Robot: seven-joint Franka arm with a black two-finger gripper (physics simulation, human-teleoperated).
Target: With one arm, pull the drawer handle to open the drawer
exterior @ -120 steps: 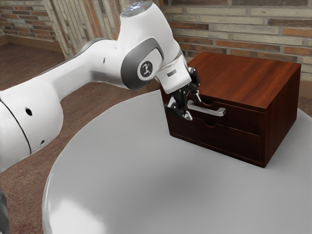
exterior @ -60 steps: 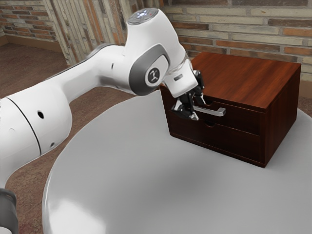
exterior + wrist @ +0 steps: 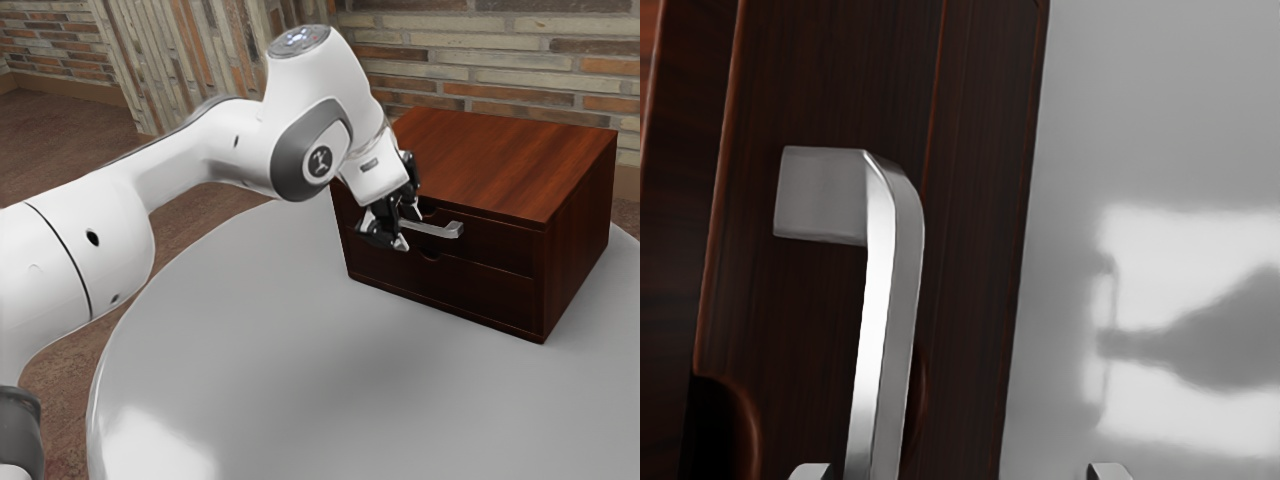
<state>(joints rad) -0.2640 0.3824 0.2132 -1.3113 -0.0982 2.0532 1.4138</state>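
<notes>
1. A dark wooden chest (image 3: pixel 520 160) with two drawers stands on the round grey worktop (image 3: pixel 300 380), toward the exterior view's right.
2. The handle (image 3: pixel 433 229) is a silver bar on the front of the upper drawer (image 3: pixel 490 240). It lies level, and its ends bend back to the wood.
3. The white arm (image 3: pixel 200 170) comes in from the exterior view's left and reaches down to the front of the chest.
4. The tool (image 3: pixel 394 228) is at the end of the handle that is nearer to the exterior view's left, close against the drawer front.
5. In the wrist view the bar runs from its bent corner toward the hand and passes between the two fingertips (image 3: pixel 812 470). One fingertip is just beside the bar, the other is well apart from it.
6. So the fingers of the tool stand apart, with the handle between them, and they do not clamp it.
7. The front of the upper drawer looks level with the front of the lower drawer (image 3: pixel 470 285), so the drawer appears closed.
8. In the wrist view a dark shadow falls on the worktop beside the chest.
</notes>
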